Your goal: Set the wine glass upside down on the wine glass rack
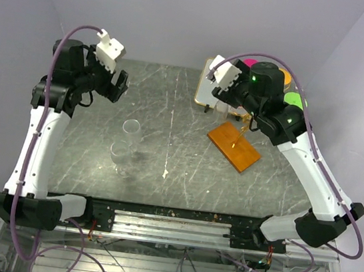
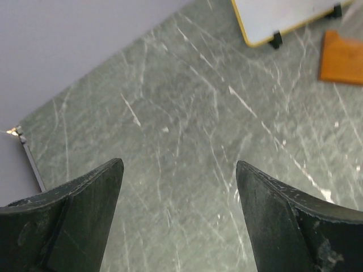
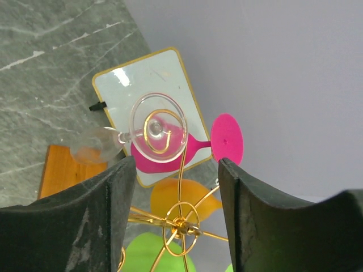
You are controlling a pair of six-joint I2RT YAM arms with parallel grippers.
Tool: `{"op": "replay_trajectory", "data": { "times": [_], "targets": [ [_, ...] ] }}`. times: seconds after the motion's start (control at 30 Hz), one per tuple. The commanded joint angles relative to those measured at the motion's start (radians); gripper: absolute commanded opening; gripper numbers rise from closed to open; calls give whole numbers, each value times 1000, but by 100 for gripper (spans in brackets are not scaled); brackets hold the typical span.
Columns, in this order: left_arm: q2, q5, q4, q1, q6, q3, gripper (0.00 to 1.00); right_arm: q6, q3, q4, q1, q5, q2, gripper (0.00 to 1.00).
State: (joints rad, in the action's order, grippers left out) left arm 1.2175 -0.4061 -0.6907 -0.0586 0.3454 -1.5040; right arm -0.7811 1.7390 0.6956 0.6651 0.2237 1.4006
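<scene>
Right jaws, rack point(image 3: 181, 225), perhaps mirror point(image 3: 136, 79) behind

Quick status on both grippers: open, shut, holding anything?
Left gripper: open, holding nothing.
Right gripper: open, holding nothing.
</scene>
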Motion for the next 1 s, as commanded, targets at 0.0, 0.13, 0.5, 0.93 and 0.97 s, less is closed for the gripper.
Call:
{"op": "replay_trajectory", "data": {
  "times": [0.0, 0.13, 0.5, 0.93, 0.97],
  "targets": [
    [9, -32, -143, -38, 143, 36, 90, 76, 29, -43, -17, -9, -32, 63],
    [16, 63, -198, -128, 215, 94, 89, 113, 30, -64, -40, 1, -39, 68],
    [114, 195, -242, -209, 280, 154, 75, 170, 50, -50, -132, -73, -88, 87],
    [195, 216, -243, -260, 251, 174, 50, 114, -16, -36, -142, -71, -113, 87],
    [201, 221, -243, -263, 249, 174, 47, 112, -19, -35, -142, -72, -115, 87]
  ]
}}
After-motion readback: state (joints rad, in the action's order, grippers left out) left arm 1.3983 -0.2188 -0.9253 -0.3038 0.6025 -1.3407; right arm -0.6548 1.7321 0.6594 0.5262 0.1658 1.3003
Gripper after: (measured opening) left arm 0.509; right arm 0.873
